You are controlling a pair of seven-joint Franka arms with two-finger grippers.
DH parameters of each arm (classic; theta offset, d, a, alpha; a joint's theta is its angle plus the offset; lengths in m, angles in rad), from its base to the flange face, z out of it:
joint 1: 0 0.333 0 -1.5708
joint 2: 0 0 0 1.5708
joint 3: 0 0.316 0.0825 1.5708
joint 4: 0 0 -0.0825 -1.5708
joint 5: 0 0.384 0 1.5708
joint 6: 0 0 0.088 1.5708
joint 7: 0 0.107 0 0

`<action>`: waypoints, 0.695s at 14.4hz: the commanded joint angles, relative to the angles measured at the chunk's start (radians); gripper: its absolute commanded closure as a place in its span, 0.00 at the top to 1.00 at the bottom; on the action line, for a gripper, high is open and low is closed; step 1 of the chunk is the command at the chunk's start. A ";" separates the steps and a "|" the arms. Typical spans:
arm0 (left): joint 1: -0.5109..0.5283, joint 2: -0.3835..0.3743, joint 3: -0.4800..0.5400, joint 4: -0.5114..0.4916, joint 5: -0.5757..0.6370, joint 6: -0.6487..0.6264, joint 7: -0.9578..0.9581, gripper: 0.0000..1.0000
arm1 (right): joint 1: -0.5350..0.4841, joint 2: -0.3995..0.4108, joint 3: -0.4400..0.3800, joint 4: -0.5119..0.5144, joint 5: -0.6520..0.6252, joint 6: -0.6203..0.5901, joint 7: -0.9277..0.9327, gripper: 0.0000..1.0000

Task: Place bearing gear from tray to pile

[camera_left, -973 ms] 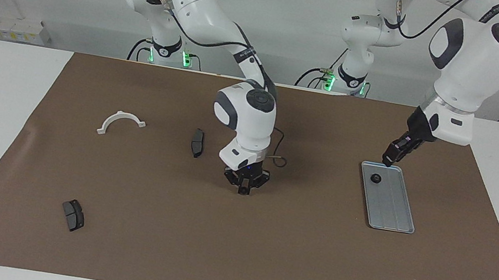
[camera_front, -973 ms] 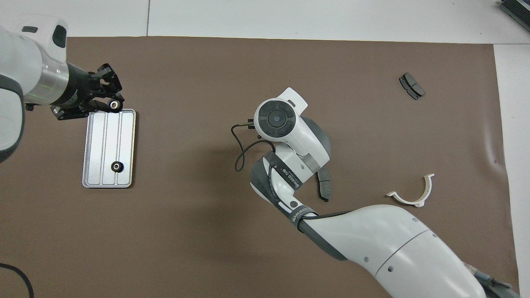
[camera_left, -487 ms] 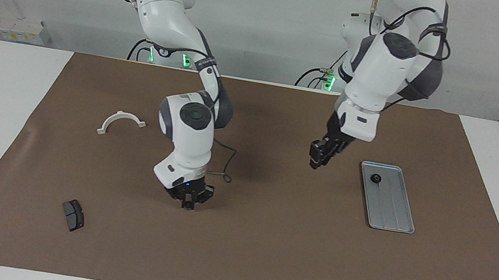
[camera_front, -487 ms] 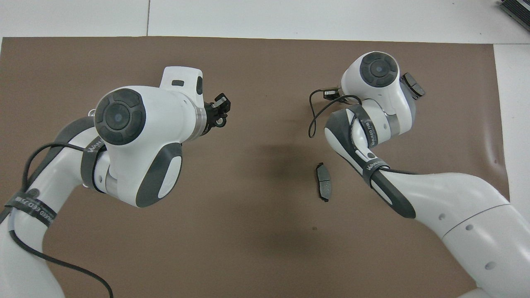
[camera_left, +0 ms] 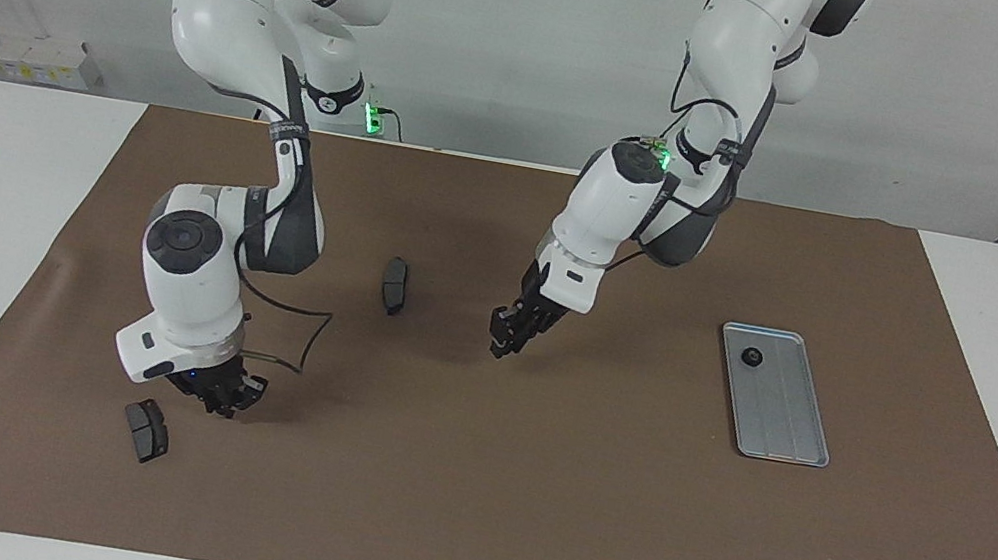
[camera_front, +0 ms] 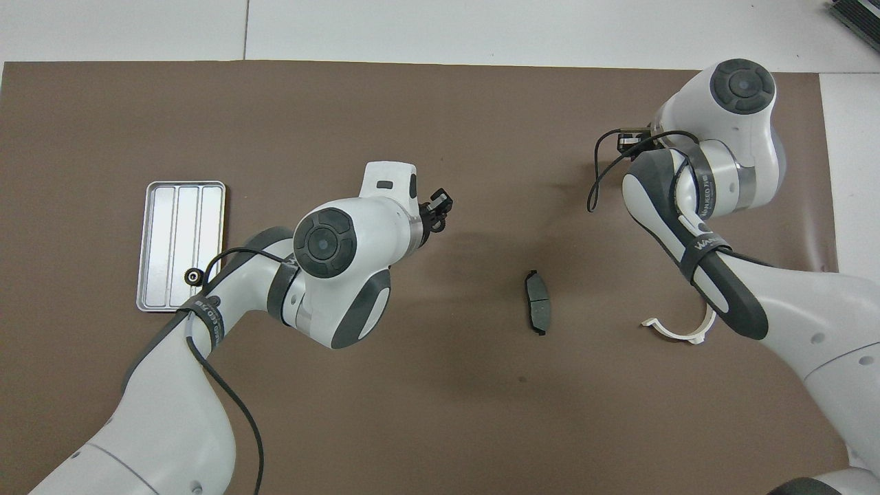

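**Left end effector carries a gear over mid-desk**

Left end effector point(camera_left: 505, 337) hangs over the brown mat, fingers closed on a small black gear point(camera_front: 440, 214). Off toward that arm's end of the desk lies the tray point(camera_left: 785, 419), one gear point(camera_left: 751, 357) in it. Right end effector point(camera_left: 219, 393) hovers just beside a brake pad point(camera_left: 146, 430); its grip I cannot tell.

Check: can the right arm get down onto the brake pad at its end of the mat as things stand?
Probably yes. The right gripper hangs low just beside that brake pad, with bare brown mat around it and nothing on it. The left gripper is mid-table, well clear.
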 commanded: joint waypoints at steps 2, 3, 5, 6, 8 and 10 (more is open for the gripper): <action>-0.009 0.035 0.019 -0.005 -0.001 0.084 -0.112 0.06 | -0.060 -0.021 0.017 -0.036 0.027 -0.017 -0.015 0.46; -0.016 0.040 0.019 -0.012 -0.001 0.109 -0.168 0.14 | -0.067 -0.027 0.015 -0.043 0.027 -0.015 -0.014 0.68; -0.020 0.041 0.019 -0.067 -0.001 0.210 -0.198 0.39 | -0.066 -0.027 0.015 -0.045 0.027 -0.017 -0.003 1.00; -0.021 0.041 0.019 -0.087 -0.001 0.247 -0.198 0.45 | -0.064 -0.027 0.015 -0.043 0.027 -0.018 0.005 1.00; -0.021 0.040 0.019 -0.090 -0.001 0.250 -0.200 0.78 | -0.052 -0.034 0.017 -0.039 0.027 -0.017 0.022 1.00; -0.021 0.029 0.022 -0.086 -0.001 0.214 -0.201 1.00 | -0.037 -0.055 0.039 -0.034 0.031 -0.017 0.032 1.00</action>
